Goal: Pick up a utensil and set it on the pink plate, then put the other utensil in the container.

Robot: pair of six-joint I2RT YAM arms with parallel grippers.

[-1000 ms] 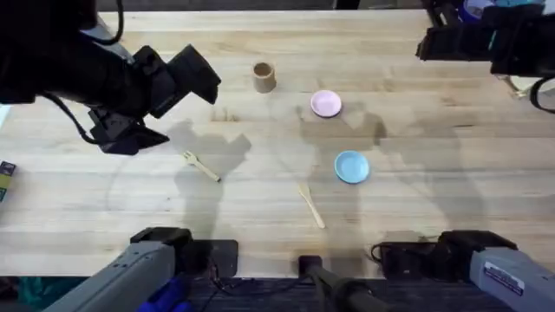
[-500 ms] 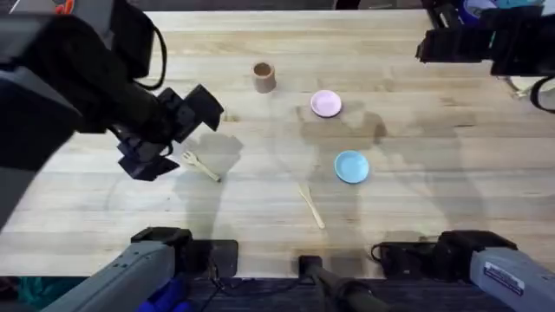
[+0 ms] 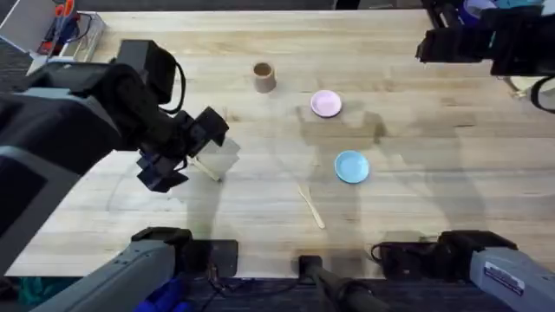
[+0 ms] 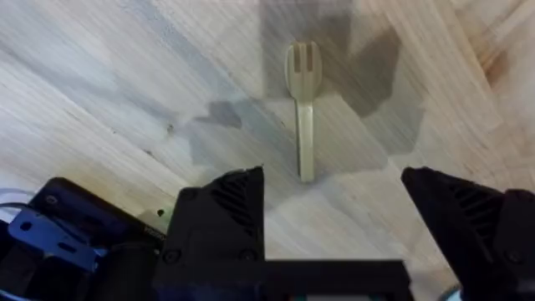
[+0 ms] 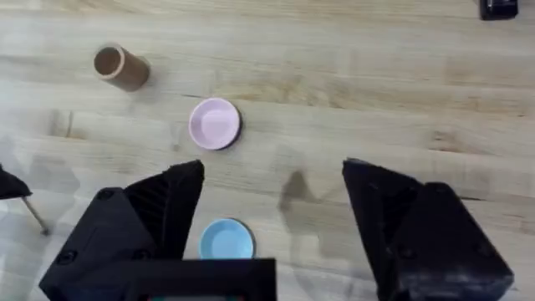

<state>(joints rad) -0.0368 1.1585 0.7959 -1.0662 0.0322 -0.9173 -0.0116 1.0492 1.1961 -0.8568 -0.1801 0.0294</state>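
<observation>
Left wrist view: left hand [image 4: 334,201] gapes wide, empty, over the fork [image 4: 303,100]; right hand [image 5: 272,196] open.

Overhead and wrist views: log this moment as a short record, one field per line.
fork: lies flat on the table, untouched
left pincer: open, above the fork's handle end
right pincer: open, raised at the far right, holding nothing
knife: flat on the table, near middle
pink plate: bare
blue plate: bare
container: upright, left of the pink plate
</observation>
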